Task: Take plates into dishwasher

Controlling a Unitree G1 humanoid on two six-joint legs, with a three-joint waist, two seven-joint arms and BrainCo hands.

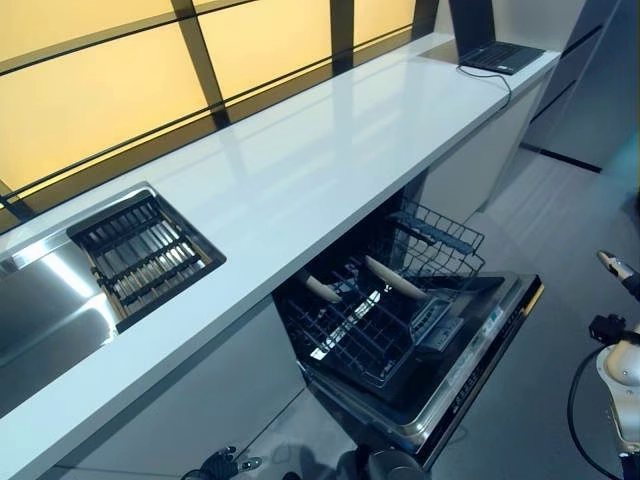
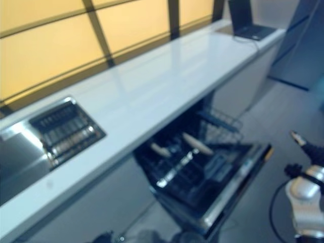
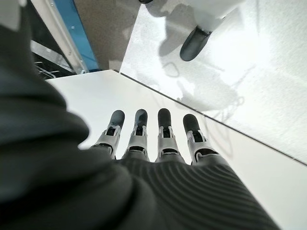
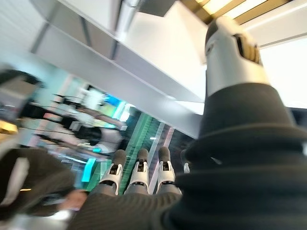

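Observation:
Under the white counter [image 1: 330, 150] the dishwasher [image 1: 480, 350] stands with its door folded down. Its lower rack [image 1: 360, 335] is pulled out, and two beige plates [image 1: 395, 277] [image 1: 322, 289] stand on edge in it. A wire upper rack [image 1: 440, 235] shows behind them. My left hand [image 1: 222, 464] hangs low at the bottom edge, left of the door, its fingers [image 3: 163, 134] straight and holding nothing. My right hand [image 1: 612, 266] is at the right edge, well clear of the door, with straight fingers [image 4: 140, 172] and nothing in it.
A steel sink [image 1: 40, 300] with a dark slatted drainer [image 1: 145, 250] is set in the counter's left end. A laptop [image 1: 500, 55] sits at the counter's far right end. Grey floor [image 1: 560, 220] lies right of the open door.

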